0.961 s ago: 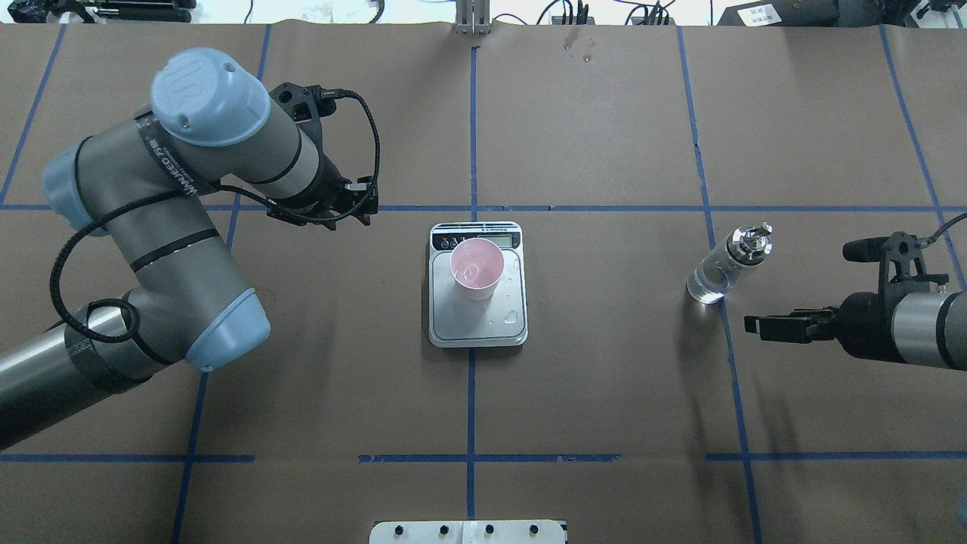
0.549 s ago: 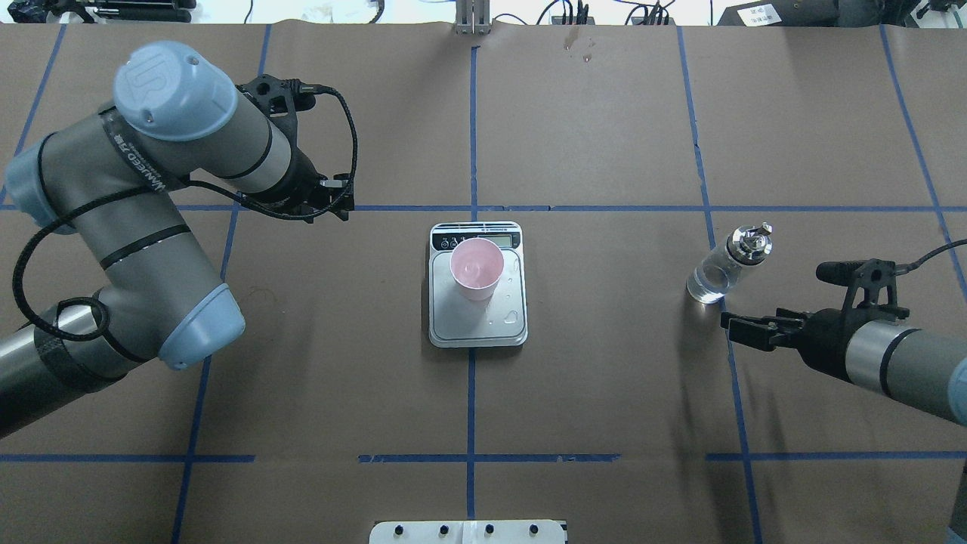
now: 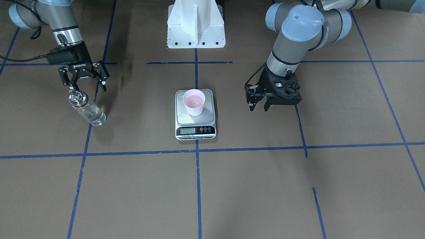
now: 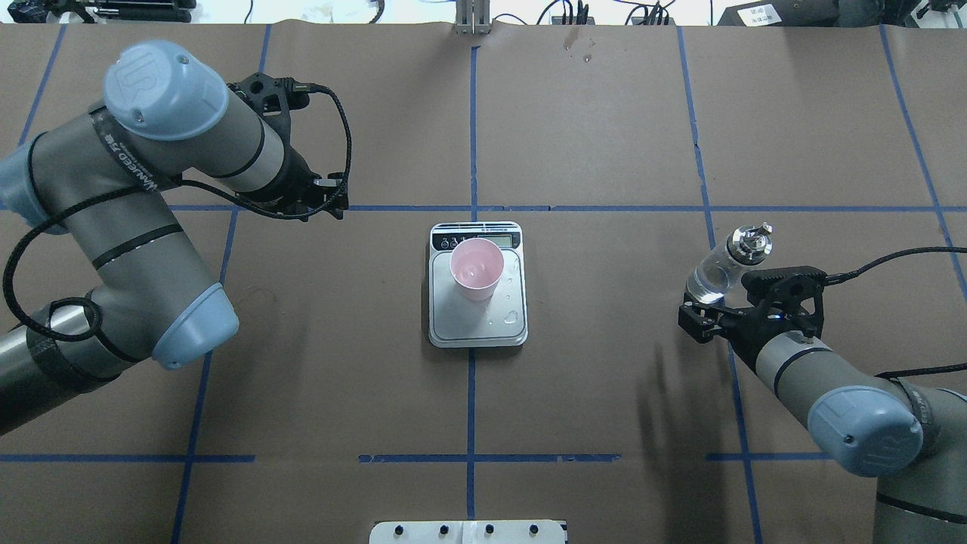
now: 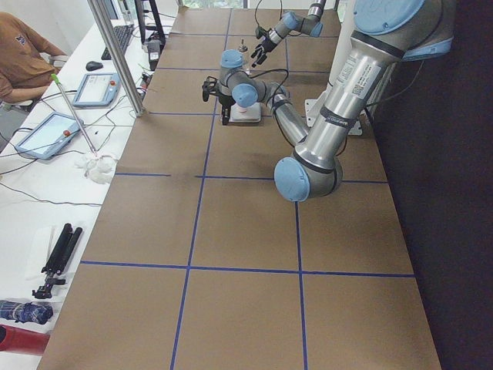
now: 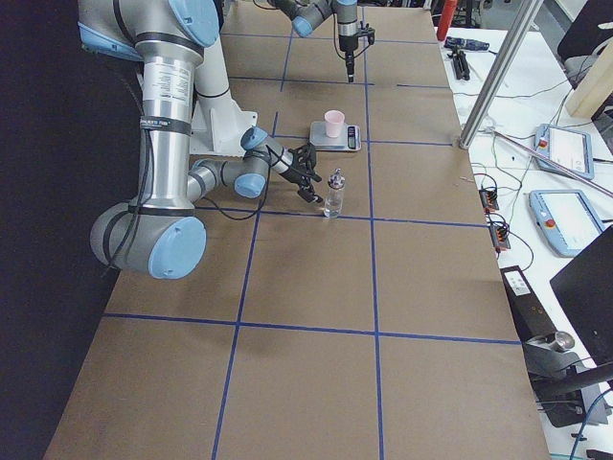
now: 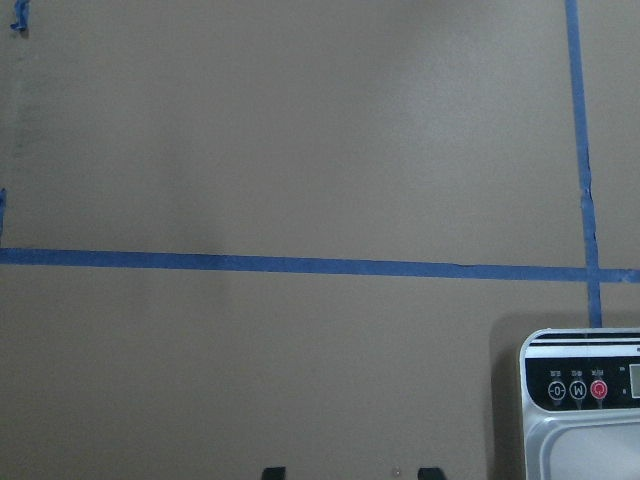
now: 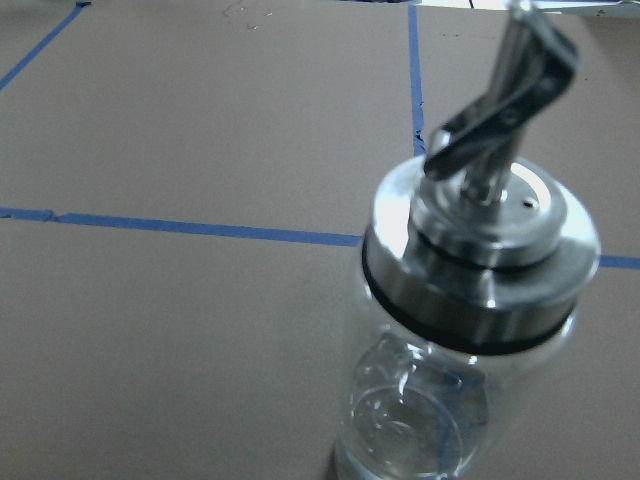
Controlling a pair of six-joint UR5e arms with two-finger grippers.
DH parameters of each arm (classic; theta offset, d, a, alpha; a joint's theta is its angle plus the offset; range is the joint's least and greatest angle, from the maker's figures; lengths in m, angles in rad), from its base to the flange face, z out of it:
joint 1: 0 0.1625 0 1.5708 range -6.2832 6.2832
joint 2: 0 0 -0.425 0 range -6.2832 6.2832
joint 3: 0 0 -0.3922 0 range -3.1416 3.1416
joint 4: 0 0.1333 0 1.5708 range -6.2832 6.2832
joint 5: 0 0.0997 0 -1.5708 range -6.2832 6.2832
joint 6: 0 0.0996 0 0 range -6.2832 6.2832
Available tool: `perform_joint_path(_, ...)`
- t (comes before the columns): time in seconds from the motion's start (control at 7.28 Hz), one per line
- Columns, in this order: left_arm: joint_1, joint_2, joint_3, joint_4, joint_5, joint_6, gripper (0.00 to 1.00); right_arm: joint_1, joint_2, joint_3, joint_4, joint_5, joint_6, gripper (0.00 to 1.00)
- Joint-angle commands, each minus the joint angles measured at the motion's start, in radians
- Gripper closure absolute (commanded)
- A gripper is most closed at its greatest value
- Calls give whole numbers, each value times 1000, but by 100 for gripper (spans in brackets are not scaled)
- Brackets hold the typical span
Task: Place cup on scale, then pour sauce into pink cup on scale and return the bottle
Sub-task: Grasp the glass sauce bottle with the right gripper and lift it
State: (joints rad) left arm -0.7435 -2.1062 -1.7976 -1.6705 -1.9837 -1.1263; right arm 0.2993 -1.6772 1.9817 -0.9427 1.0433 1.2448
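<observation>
The pink cup stands upright on the scale at the table's middle. The clear bottle with the silver cap stands on the table to the right, a little clear sauce at its bottom. My right gripper is open, just on the robot's side of the bottle, fingers not around it. The right wrist view shows the bottle close up. My left gripper is open and empty, left of the scale, which shows in the left wrist view.
Water drops lie on the scale's platform. The white robot base stands at the near edge. Blue tape lines divide the brown table. An operator and tablets are beyond the far edge.
My right arm has swung in from the right edge, bringing its open gripper up on the robot's side of the bottle. My left arm has drawn back to the left, away from the scale.
</observation>
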Motion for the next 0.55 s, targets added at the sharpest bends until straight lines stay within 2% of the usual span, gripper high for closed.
perform_joint_path(0.0, -4, -1, -2, 3, 3, -1, 45, -5, 42, -50, -13, -41, 30, 0)
perform_joint_path(0.14, -8, -1, -2, 3, 2, -1, 45, -3, 45, -91, -8, -90, 35, 0)
perform_joint_path(0.41, -10, -1, 0, 3, 3, -1, 45, 1, 40, -96, -5, -100, 60, 0)
